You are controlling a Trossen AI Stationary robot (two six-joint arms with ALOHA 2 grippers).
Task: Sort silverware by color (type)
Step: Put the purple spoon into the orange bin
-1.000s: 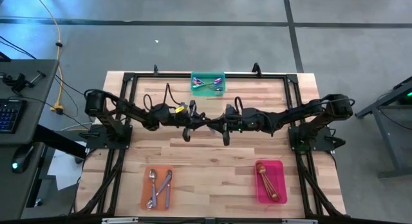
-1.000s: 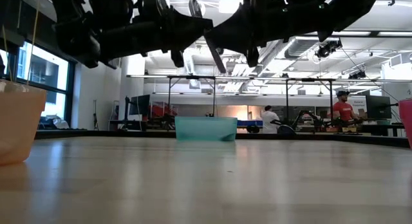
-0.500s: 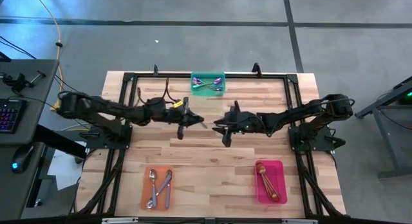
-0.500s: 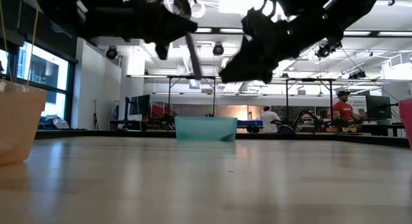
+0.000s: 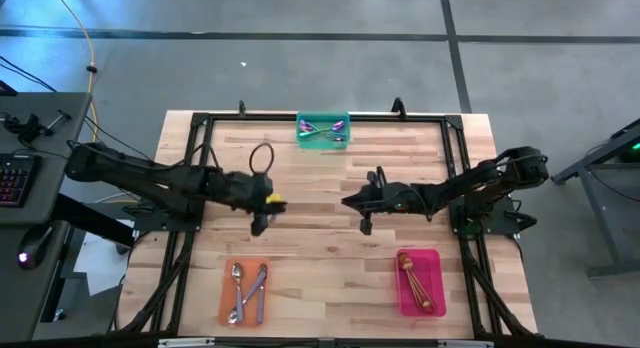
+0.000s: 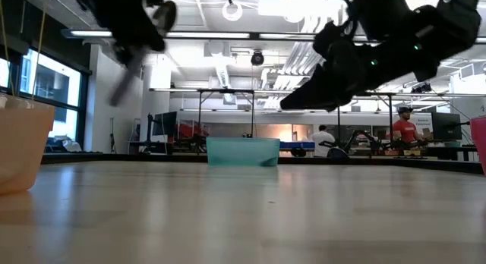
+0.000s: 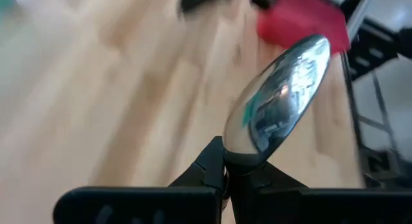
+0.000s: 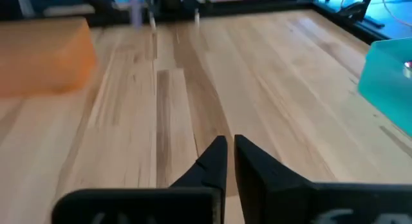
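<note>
Silver spoon point(image 7: 280, 98) clamped in left end effector point(image 5: 260, 220) — mid-table, above bare wood.

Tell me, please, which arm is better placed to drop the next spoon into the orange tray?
Left. Its gripper is shut on a silver spoon and hangs near the orange tray; the right gripper is empty.

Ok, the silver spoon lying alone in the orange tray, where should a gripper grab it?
Grip the spoon mid-handle, straight from above, fingers closing across it. It lies flat along the orange tray, slightly apart from the other spoons; the tray walls probably hinder a side approach.
</note>
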